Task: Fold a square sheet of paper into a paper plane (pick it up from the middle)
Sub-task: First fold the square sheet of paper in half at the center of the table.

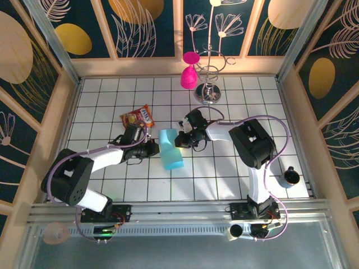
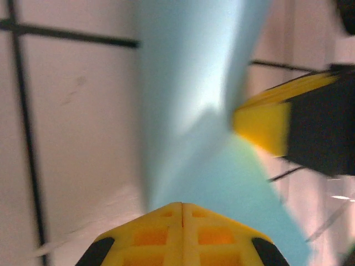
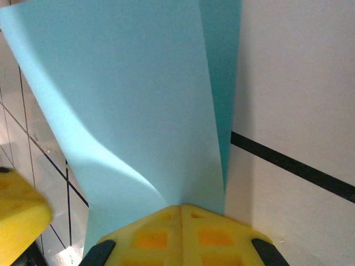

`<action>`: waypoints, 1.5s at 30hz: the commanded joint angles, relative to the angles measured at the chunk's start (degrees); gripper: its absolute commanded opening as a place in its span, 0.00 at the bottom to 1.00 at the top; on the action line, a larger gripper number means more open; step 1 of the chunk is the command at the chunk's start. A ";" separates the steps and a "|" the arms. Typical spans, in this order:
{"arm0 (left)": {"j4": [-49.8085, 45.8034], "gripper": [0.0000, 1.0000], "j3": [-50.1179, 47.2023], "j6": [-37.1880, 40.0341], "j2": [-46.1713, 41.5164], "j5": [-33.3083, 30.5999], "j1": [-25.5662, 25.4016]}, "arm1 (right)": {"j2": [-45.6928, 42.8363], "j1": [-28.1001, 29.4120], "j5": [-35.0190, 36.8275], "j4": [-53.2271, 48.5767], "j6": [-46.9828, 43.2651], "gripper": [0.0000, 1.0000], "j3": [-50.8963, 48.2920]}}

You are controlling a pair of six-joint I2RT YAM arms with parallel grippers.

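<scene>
Mid-frame in the top view, the thin light-blue square sheet of paper (image 1: 171,152) sits curled between the arms. Only the right gripper (image 1: 183,139) is clamped shut on its edge; the left gripper is shut but empty. Line edges up squarely, keep tension low, then crease.

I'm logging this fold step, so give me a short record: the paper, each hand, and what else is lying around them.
paper: light-blue sheet, bent, held by the right hand
left hand: shut, empty, beside the sheet
right hand: shut on the sheet
snack packet: lying flat behind the left hand
far side: wire stand, pink item beside it
</scene>
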 commanded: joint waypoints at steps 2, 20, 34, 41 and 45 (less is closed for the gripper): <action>18.26 0.01 -1.92 -9.07 1.34 9.55 -0.17 | 7.27 -2.22 15.31 -10.73 -1.45 0.04 -4.42; 3.90 0.01 1.74 -3.66 14.68 2.25 0.69 | 8.19 -2.11 16.34 -11.73 -0.94 0.04 -4.69; -5.97 0.02 1.23 0.91 4.40 -1.36 7.52 | 8.49 -2.05 19.09 -12.90 -1.46 0.03 -4.43; 0.45 0.05 5.20 -1.30 2.33 4.72 2.86 | 8.07 -1.96 18.67 -12.52 -1.44 0.03 -4.47; 2.20 0.05 9.24 -2.31 9.13 5.55 0.51 | 8.24 -1.87 18.47 -12.45 -1.54 0.03 -4.31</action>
